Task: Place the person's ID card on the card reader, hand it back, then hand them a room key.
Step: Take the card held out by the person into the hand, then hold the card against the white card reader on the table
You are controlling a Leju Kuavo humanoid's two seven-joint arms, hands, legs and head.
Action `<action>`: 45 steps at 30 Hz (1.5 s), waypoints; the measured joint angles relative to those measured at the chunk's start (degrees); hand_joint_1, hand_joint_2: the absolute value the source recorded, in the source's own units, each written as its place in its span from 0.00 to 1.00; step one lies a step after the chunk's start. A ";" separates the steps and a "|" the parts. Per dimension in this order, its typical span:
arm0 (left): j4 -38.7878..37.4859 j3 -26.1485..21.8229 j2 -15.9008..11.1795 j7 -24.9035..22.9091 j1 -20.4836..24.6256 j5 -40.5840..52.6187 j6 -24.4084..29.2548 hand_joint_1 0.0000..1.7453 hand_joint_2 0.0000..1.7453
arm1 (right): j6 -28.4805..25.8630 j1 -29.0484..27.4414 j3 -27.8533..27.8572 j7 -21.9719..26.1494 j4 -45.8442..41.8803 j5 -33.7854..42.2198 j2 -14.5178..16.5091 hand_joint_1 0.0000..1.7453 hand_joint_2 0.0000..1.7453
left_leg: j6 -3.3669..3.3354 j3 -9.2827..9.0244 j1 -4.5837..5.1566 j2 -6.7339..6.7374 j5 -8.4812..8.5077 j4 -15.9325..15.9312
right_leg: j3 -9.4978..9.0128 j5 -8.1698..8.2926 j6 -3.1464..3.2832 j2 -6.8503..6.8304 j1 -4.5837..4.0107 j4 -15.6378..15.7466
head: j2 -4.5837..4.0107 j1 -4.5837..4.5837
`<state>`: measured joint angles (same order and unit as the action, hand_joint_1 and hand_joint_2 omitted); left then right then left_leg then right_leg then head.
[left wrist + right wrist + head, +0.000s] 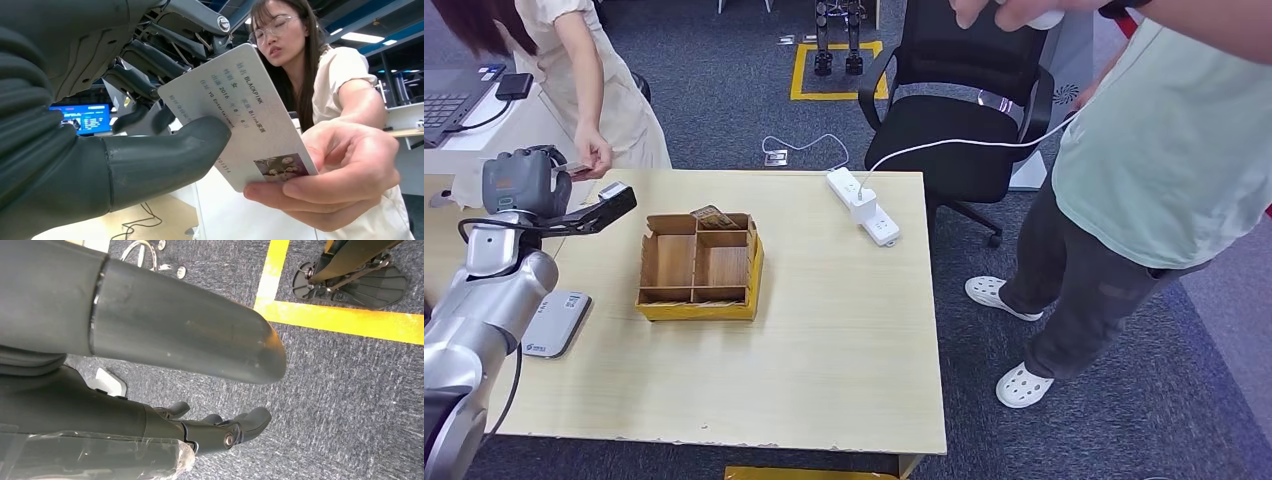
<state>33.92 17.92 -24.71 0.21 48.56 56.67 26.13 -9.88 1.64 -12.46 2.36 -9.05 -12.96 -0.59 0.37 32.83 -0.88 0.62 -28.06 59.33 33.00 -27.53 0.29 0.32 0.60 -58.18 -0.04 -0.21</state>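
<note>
Your left hand [524,182] is raised over the far left corner of the table [844,350], and in the left wrist view its thumb lies on the face of the ID card [240,117] while the darker fingers [145,82] curl behind it, so the card is pinched. The person's hand [340,175] grips the same card at its other end, thumb on top over the photo, fingers underneath. So the card sits between both hands, off the table, just past the far left edge where the person [594,70] leans in.

The card reader [556,322] lies flat on the table near your left arm, with nothing on it.

Look at the wooden tray [698,268] near the middle of the table. It is split into several compartments. The far right one holds a few cards [712,216] leaning up against its far wall; you cannot tell from here whether they are room keys. The other compartments show bare wood.

A white power strip [864,208] lies at the far right of the table, and a second person [1144,150] stands to the right beside a black chair [954,110].

Your right hand [200,430] hangs over the grey carpet [350,400], its fingers loosely curled and apart from the thumb, holding nothing.
</note>
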 joint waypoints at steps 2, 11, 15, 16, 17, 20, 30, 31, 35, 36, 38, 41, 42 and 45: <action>-0.01 -0.08 -0.01 0.54 -0.15 -0.08 0.10 1.00 1.00 | 0.00 0.00 0.00 0.00 0.00 -0.01 0.00 0.00 0.00 | 0.00 0.00 0.00 0.00 0.00 0.00 | 0.00 0.00 0.00 0.00 0.00 0.00 | 0.00 0.00; 0.04 -1.84 0.01 3.28 -1.59 -1.97 0.83 1.00 1.00 | 0.00 -0.04 0.02 -0.06 0.00 -0.17 0.00 0.00 0.00 | 0.01 0.00 0.00 0.00 0.01 0.00 | 0.00 0.00 0.00 0.00 0.00 0.00 | 0.00 0.00; 0.04 -2.37 -0.19 2.14 -2.39 -1.19 0.53 1.00 1.00 | 0.00 -0.05 0.05 -0.17 0.00 -0.26 0.00 0.00 0.00 | 0.01 0.01 0.00 0.01 0.00 -0.01 | 0.00 0.00 0.00 0.01 0.00 0.00 | 0.00 0.01; 0.03 -2.43 -0.43 1.69 -2.73 -0.74 0.60 1.00 1.00 | 0.00 -0.06 0.06 -0.17 0.00 -0.26 0.01 0.00 0.00 | 0.01 0.01 0.00 0.02 0.00 -0.02 | 0.00 0.00 0.00 0.02 0.00 -0.01 | 0.00 0.01; 0.01 -2.49 -0.79 1.30 -3.16 -0.24 0.70 1.00 1.00 | 0.00 -0.07 0.08 -0.17 0.00 -0.22 0.01 0.00 0.00 | 0.01 0.01 0.00 0.04 0.00 -0.02 | 0.00 0.00 0.00 0.04 0.00 -0.01 | 0.00 0.00; -0.19 -2.75 -2.37 0.88 -5.00 0.80 1.31 1.00 1.00 | 0.00 -0.19 0.23 -0.17 0.00 -0.04 0.05 0.00 0.00 | 0.01 0.02 0.00 0.07 0.00 -0.04 | 0.04 -0.01 0.01 0.07 0.00 -0.03 | 0.00 -0.02; -0.28 -6.67 -8.43 2.79 -17.25 0.38 5.88 1.00 1.00 | -0.20 -0.70 1.22 -0.16 0.00 0.45 0.23 0.00 0.00 | 0.02 0.06 0.00 0.12 0.00 -0.08 | 0.15 -0.06 0.04 0.14 0.00 -0.04 | 0.00 -0.06; -0.06 -7.35 -8.73 3.35 -18.81 0.16 6.09 1.00 1.00 | -0.24 -0.73 1.31 -0.13 0.00 0.46 0.24 0.00 0.00 | 0.02 0.06 0.00 0.12 0.00 -0.08 | 0.15 -0.06 0.04 0.14 0.00 -0.04 | 0.00 -0.06; 1.50 -10.02 -9.73 5.15 -24.78 0.35 6.59 1.00 1.00 | -0.31 -0.78 1.53 0.11 0.00 0.57 0.26 0.00 0.00 | 0.02 0.08 0.00 0.13 0.00 -0.08 | 0.15 -0.06 0.04 0.14 0.00 -0.02 | 0.00 -0.03; 2.06 -10.66 -9.93 5.73 -26.17 0.29 6.75 1.00 1.00 | -0.33 -0.79 1.61 0.16 0.00 0.63 0.26 0.00 0.00 | 0.02 0.08 0.00 0.13 0.00 -0.08 | 0.15 -0.06 0.04 0.14 0.00 -0.02 | 0.00 -0.02; 3.68 -12.12 -10.10 7.31 -29.09 -0.27 6.92 1.00 1.00 | -0.35 -0.81 1.84 0.29 0.00 0.81 0.26 0.00 0.00 | 0.01 0.07 0.02 0.13 0.00 -0.08 | 0.15 -0.06 0.04 0.14 0.00 -0.01 | 0.00 0.02; 8.21 -14.65 -9.76 9.57 -34.36 -1.51 6.44 1.00 1.00 | -0.50 -0.89 2.31 0.51 0.00 1.08 0.26 0.00 0.00 | 0.01 0.07 0.02 0.15 -0.01 -0.08 | 0.17 -0.06 0.04 0.15 0.02 0.02 | 0.00 0.03; 9.96 -15.40 -9.53 9.94 -36.02 -1.69 6.16 1.00 1.00 | -0.60 -0.93 2.45 0.55 0.00 1.11 0.26 0.00 0.00 | 0.01 0.07 0.02 0.14 -0.01 -0.08 | 0.17 -0.06 0.04 0.14 0.02 0.03 | 0.00 0.02; 14.57 -17.15 -8.73 10.96 -39.86 -2.17 5.43 1.00 1.00 | -0.90 -0.98 2.69 0.61 0.00 1.11 0.26 0.00 0.00 | 0.01 0.08 0.02 0.13 -0.01 -0.08 | 0.16 -0.06 0.04 0.12 0.02 0.03 | 0.00 0.02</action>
<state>48.50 0.77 -33.44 11.17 8.71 54.50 31.56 -10.78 0.66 -9.76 2.97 -9.05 -11.85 -0.33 0.39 32.91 -0.86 0.75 -28.07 59.25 33.16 -27.58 0.32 0.43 0.61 -58.15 -0.04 -0.19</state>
